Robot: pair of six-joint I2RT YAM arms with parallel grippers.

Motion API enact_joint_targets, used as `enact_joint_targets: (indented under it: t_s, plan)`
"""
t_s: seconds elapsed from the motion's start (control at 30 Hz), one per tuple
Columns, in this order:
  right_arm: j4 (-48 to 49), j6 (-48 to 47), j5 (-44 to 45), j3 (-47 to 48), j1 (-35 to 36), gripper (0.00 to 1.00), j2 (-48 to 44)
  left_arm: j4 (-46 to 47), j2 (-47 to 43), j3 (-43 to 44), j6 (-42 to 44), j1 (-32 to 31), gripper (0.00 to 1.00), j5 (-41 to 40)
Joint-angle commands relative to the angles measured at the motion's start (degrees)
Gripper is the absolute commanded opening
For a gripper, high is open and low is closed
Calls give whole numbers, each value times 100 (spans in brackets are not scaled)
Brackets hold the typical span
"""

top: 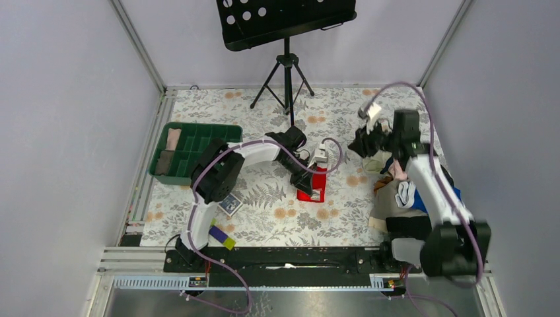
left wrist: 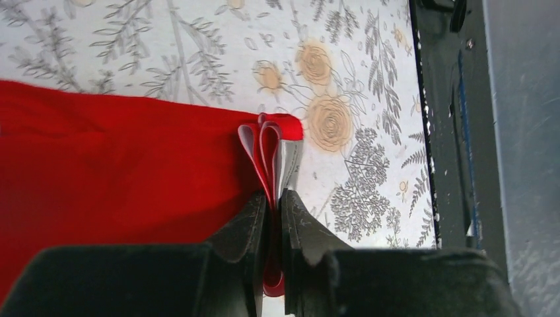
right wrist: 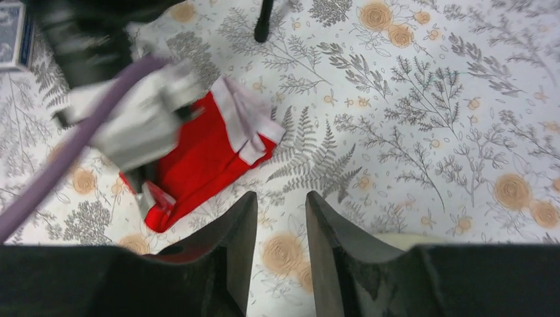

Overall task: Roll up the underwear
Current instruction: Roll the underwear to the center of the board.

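The red underwear (top: 313,185) lies on the flowered cloth at the table's middle. My left gripper (top: 306,183) is down on its left edge. In the left wrist view my left gripper (left wrist: 273,198) is shut on a folded corner of the underwear (left wrist: 119,165), with red layers and pale trim bunched between the fingers. The right wrist view shows the underwear (right wrist: 205,155) with its white-pink waistband at the far end. My right gripper (right wrist: 282,206) is open and empty, held above the cloth to the right of the garment. It also shows in the top view (top: 360,144).
A green divided bin (top: 188,150) stands at the left. A heap of grey, pink and blue clothes (top: 403,191) lies at the right under my right arm. A music stand's tripod (top: 285,82) stands at the back. A card box (top: 229,205) and purple-yellow block (top: 222,237) lie near the left base.
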Motion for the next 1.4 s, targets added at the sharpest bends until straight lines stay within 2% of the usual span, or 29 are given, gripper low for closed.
enact_joint_targets:
  t_s: [0.0,0.07,0.17,0.23,0.3,0.4,0.57,0.83,1.07,1.17,1.23,1.33,1.37]
  plan:
    - [1340,34,234,-1793,122,42,-1713,-979,783,688,-149,227,0,599]
    - [926,-662,94,-2280,302,44,-2198,-1244,1039,913,-165,287,0,695]
    - [101,-1844,281,-2572,1042,40,-2532,-1412,1347,1083,-293,368,1,774]
    - [-12,-2375,440,-2809,1577,39,-2655,-1437,1507,1183,-387,393,1,742]
    - [196,-2759,541,-3030,2116,41,-2692,-1439,1617,1262,-461,403,1,728]
    - [618,-3331,713,-3285,2736,49,-2462,-1440,1688,1318,-526,407,1,788]
    - [1483,-3946,881,-3527,3351,55,-1853,-1435,1865,1454,-764,403,1,705]
    - [2503,-4245,1103,-3681,3562,57,-1002,-1372,2050,1538,-1079,403,2,523]
    - [3510,-4714,1865,-4185,3812,57,-354,-1371,2126,1622,-1143,406,2,551]
    - [3317,-4762,2038,-4152,3887,48,51,-1364,2181,1699,-1215,412,3,538]
    - [3246,-4763,2240,-4123,3948,38,238,-1366,2179,1770,-1288,441,6,541]
    - [2708,-4718,2215,-3880,3951,16,303,-1371,1987,1796,-1382,573,22,550]
    - [2389,-4652,2074,-3706,3948,12,278,-1335,1848,1762,-1437,632,28,491]
